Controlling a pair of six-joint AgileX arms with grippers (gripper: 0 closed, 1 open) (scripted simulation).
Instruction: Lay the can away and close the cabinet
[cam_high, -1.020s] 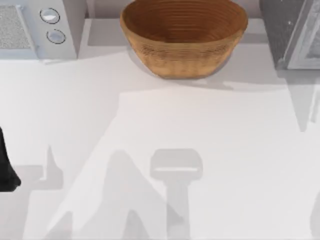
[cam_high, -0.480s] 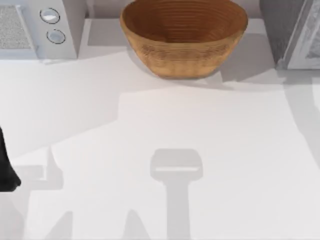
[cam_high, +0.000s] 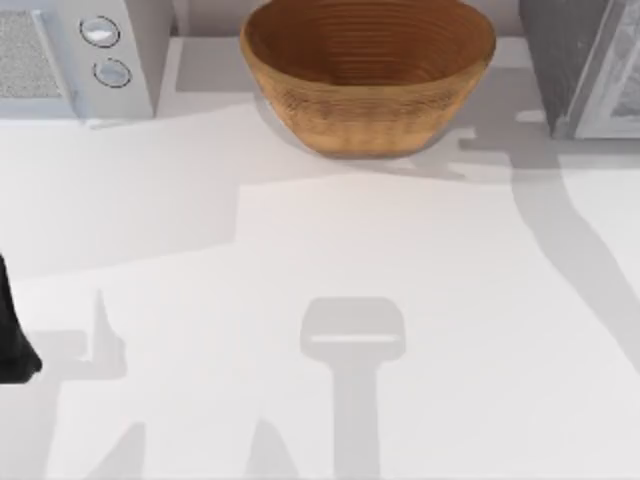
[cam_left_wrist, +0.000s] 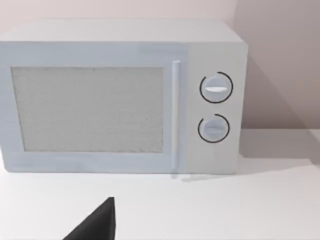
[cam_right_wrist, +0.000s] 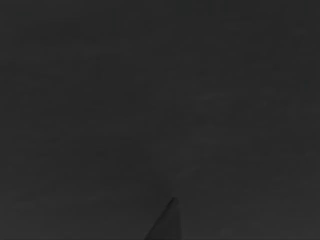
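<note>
At the bench's (cam_high: 330, 250) far right corner, the grey speckled cabinet (cam_high: 560, 60) shows its lighter framed door (cam_high: 615, 85) sitting flush with its body, apparently shut; should the door end short of its frame, the task would fail. The right wrist view is dark. The left arm (cam_high: 12, 330) idles at the left edge, its end effector's state impossible to tell

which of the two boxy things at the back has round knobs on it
The white appliance at the top view's back left; two round knobs sit stacked beside its speckled door. The grey speckled cabinet at the back right has a framed panel and no knobs.
</note>
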